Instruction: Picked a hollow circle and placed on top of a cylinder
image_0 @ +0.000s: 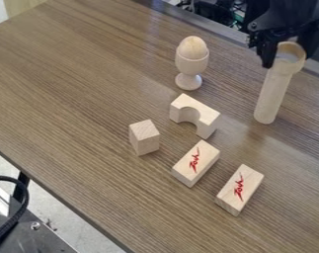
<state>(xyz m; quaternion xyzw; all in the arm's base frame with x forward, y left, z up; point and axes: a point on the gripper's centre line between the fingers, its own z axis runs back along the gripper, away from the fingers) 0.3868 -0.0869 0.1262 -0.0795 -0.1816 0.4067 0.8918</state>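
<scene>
The hollow circle (pixel 298 61) is seen at the claw's (pixel 286 55) lower end, atop the upright cylinder (pixel 272 96). Whether it is gripped cannot be told; the claw is cut off above.

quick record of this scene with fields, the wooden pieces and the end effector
base piece: tall pale wooden cylinder, upright on brown wood-grain table
top piece: pale wooden ring, at the cylinder's upper end
robot: black end effector, at the ring
grip: cannot tell
cup set: pale wooden egg in stemmed cup
blocks: pale wooden arch, small plain block, two red-marked oblong blocks
</scene>
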